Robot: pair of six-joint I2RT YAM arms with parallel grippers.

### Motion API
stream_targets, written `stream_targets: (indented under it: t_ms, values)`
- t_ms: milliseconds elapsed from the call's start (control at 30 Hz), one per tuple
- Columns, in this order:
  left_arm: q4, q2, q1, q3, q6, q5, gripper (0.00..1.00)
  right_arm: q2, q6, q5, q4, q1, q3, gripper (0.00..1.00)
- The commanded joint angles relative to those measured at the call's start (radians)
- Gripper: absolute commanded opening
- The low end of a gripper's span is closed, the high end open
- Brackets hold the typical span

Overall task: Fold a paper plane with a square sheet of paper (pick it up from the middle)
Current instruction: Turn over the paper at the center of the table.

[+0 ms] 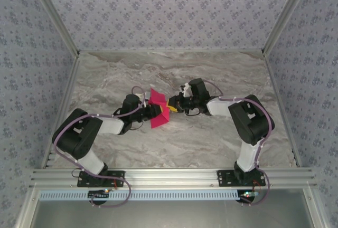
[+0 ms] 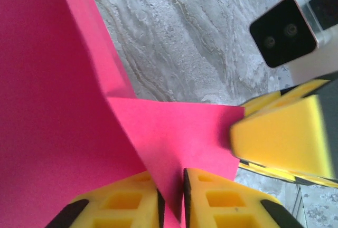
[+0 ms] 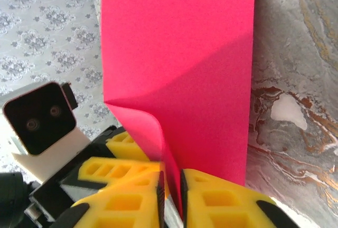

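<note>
Thin creased square sheet of paper [image 1: 160, 117] is pinched by left tool [image 2: 171, 186] above marbled counter [image 1: 211, 75]; right tool [image 3: 171, 183] narrow around it, grip unclear.

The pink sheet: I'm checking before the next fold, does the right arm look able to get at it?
Probably yes: the pink sheet is held up, one edge sits between the fingers of the right gripper, and the left gripper pinches it from the other side without blocking.
</note>
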Motion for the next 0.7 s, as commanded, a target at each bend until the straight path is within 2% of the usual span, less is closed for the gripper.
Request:
stream_targets:
  t_ms: [0,167,267,333,400,500,667]
  values:
    - [0.012,0.011,-0.005,0.027,0.055,-0.022,0.13,-0.085,-0.047,0.03,-0.106,-0.017,-0.002,0.34]
    - [-0.031,-0.002,-0.006,0.038,0.083,-0.033,0.07,-0.222,-0.185,0.211,-0.351,-0.04,-0.003,0.61]
    - [-0.153,-0.048,-0.006,0.074,0.099,-0.057,0.05,-0.299,-0.249,0.333,-0.477,-0.05,-0.004,0.71]
    - [-0.321,-0.1,-0.017,0.12,0.133,-0.106,0.05,-0.34,-0.274,0.388,-0.519,-0.059,-0.014,0.76]
    - [-0.584,-0.16,-0.051,0.212,0.205,-0.215,0.05,-0.372,-0.299,0.421,-0.555,-0.079,-0.016,0.79]
    - [-0.971,-0.216,-0.12,0.383,0.294,-0.452,0.05,-0.401,-0.329,0.444,-0.6,-0.114,-0.007,0.84]
    - [-1.437,-0.203,-0.199,0.657,0.338,-0.839,0.05,-0.476,-0.36,0.509,-0.644,-0.137,-0.028,0.91]
